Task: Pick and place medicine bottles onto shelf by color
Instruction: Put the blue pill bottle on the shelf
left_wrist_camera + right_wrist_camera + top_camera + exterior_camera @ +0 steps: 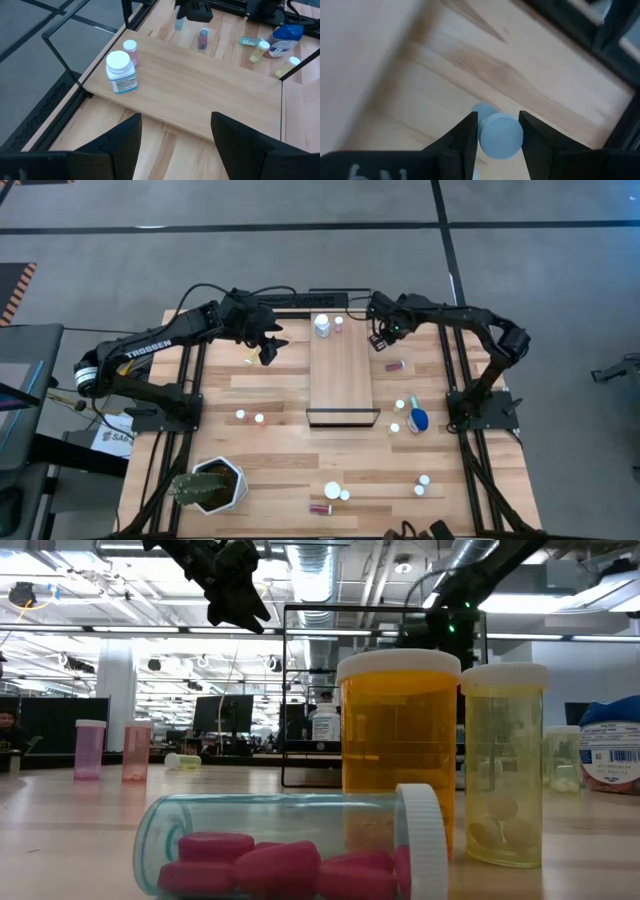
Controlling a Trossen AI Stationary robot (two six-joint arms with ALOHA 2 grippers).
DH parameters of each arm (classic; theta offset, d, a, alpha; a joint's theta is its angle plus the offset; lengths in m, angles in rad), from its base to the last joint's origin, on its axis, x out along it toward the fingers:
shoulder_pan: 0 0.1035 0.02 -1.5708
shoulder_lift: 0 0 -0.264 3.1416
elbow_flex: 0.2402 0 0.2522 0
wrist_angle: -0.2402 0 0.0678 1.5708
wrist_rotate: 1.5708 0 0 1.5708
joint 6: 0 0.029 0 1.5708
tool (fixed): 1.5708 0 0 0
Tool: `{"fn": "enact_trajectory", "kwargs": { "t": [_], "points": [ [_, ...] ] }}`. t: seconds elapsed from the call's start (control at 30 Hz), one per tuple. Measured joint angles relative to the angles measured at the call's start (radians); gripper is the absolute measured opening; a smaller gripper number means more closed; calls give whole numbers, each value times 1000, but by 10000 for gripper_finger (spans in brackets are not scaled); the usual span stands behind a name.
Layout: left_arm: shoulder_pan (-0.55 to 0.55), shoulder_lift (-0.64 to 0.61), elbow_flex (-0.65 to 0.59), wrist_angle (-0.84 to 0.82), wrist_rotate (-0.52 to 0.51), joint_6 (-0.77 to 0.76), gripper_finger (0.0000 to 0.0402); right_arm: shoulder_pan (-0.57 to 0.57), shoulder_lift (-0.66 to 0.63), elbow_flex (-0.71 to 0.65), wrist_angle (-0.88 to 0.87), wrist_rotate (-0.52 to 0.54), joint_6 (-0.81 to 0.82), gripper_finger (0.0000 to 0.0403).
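The shelf (pixel 340 375), a long light-wood board with a dark frame at its near end, lies mid-table. On its far end stand a white bottle (pixel 322 326) and a small pink one (pixel 339 323). My right gripper (pixel 381 337) hangs just off the shelf's far right corner. It is shut on a small pale-blue bottle (pixel 178 23). My left gripper (pixel 175 132) hovers open left of the shelf's far end, with nothing between its fingers. My right gripper pinches the pale-blue bottle between its two fingers at the round cap end (pixel 489 136). The fingers come from above and point steeply down. The bottle hangs roughly upright below them, clear of the tabletop (pixel 510 75).
A red bottle (pixel 396 365) lies right of the shelf. Nearer on the right are a wide blue bottle (pixel 418 418) and small vials (pixel 400 405). Two vials (pixel 249 417) stand on the left, and several more bottles (pixel 335 492) near the front edge. A white plant pot (pixel 215 485) is at the front left.
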Motion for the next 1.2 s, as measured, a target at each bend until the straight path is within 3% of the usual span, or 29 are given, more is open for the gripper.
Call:
{"fn": "enact_trajectory", "kwargs": {
  "t": [0.33,1.2],
  "points": [
    [0,0,0,0,0,4,224,114,2,174,33,1,-47,142],
    [0,0,0,2,0,-3,224,95,46,203,250,-6,-200,150]
  ]
}}
